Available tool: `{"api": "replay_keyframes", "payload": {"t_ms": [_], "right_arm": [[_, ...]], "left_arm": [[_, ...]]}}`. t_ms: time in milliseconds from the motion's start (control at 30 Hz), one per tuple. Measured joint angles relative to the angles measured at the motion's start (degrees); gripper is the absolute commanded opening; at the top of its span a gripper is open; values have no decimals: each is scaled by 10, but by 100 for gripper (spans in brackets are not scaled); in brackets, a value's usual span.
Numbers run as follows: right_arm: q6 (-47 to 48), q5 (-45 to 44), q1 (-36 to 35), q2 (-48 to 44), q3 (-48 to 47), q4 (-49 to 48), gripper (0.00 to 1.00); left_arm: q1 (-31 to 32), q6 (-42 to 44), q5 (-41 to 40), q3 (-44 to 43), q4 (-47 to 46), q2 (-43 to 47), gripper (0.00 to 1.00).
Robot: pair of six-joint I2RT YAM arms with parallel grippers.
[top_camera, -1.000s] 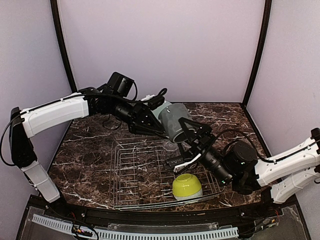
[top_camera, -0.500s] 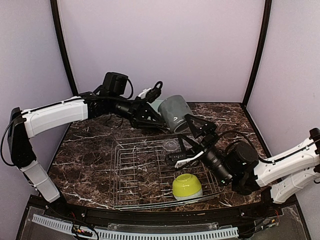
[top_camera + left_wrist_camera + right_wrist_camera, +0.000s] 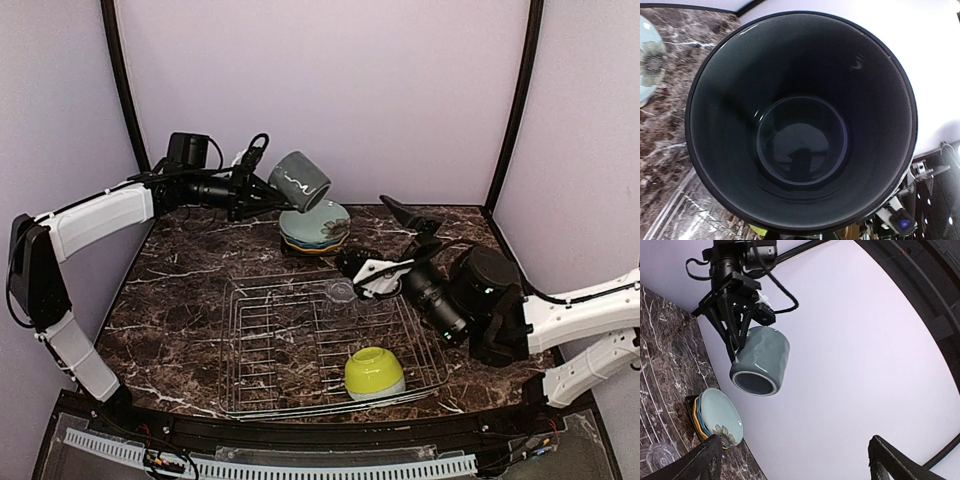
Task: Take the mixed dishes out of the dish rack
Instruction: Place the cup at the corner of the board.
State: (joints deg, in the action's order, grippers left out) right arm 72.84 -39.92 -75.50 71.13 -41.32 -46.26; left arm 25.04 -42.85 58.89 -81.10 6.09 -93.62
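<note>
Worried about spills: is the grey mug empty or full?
Empty. The left wrist view looks straight into the mug and shows its bare bottom.

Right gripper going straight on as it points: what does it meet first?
Likely only the back wall: the right gripper frames bare wall. The grey mug and plate stack lie off-line, though depth is unclear.

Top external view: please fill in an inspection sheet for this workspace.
Surface: dark marble table.
Job's things: dish rack holds lime-green bowl, with clear glass at its far edge; plates stacked behind it; dark grey mug in the air above them.
Clutter: nothing seen.
Grippers: left tool shut on the mug; right tool open, empty.
Cables: black cable looped at left wrist.
Surroundings: lilac walls, black posts.
</note>
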Motion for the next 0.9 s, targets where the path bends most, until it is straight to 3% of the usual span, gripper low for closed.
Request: {"api": "replay_keyframes", "payload": {"t_ms": [233, 433, 667, 900], "right_arm": [[-305, 91, 69, -48, -126, 220, 99], [-535, 208, 132, -51, -201, 319, 99], [-804, 391, 239, -30, -266, 357, 99], [-1064, 561, 325, 25, -298, 325, 99]], "left_arm": [[-80, 80, -125, -55, 111, -3, 1], [-87, 183, -283, -157, 213, -46, 1], [-86, 252, -433, -190, 261, -119, 1], [-87, 285, -503, -203, 287, -188, 1]]}}
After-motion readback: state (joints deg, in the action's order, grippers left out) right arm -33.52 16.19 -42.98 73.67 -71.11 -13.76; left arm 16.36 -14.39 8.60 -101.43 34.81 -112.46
